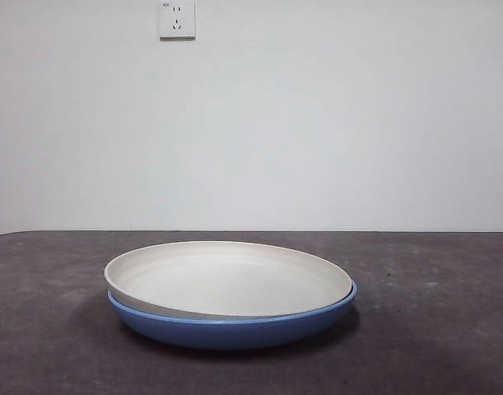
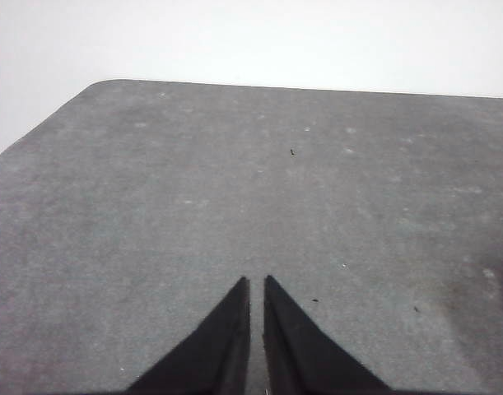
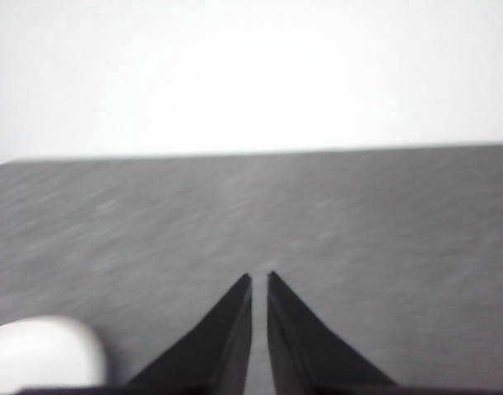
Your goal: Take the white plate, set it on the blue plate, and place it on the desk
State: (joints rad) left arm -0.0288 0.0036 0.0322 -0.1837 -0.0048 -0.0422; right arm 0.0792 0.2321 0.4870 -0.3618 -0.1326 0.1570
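White plate stacked on blue plate

The white plate point(image 1: 226, 280) was seen resting, a bit tilted, inside the blue plate point(image 1: 235, 327) at the lower middle of the front view. The left gripper point(image 2: 257, 284) and right gripper point(image 3: 259, 280) were pressed together, empty. The stacked plates were already on the desk point(image 1: 449, 329).

The left tool point(image 2: 257, 284) hangs above the bench point(image 2: 152, 206), its two black jaws drawn almost together with only a thin slit between the tips, gripping nothing. The right tool point(image 3: 259, 280) has the same pose, jaws nearly touching and empty.
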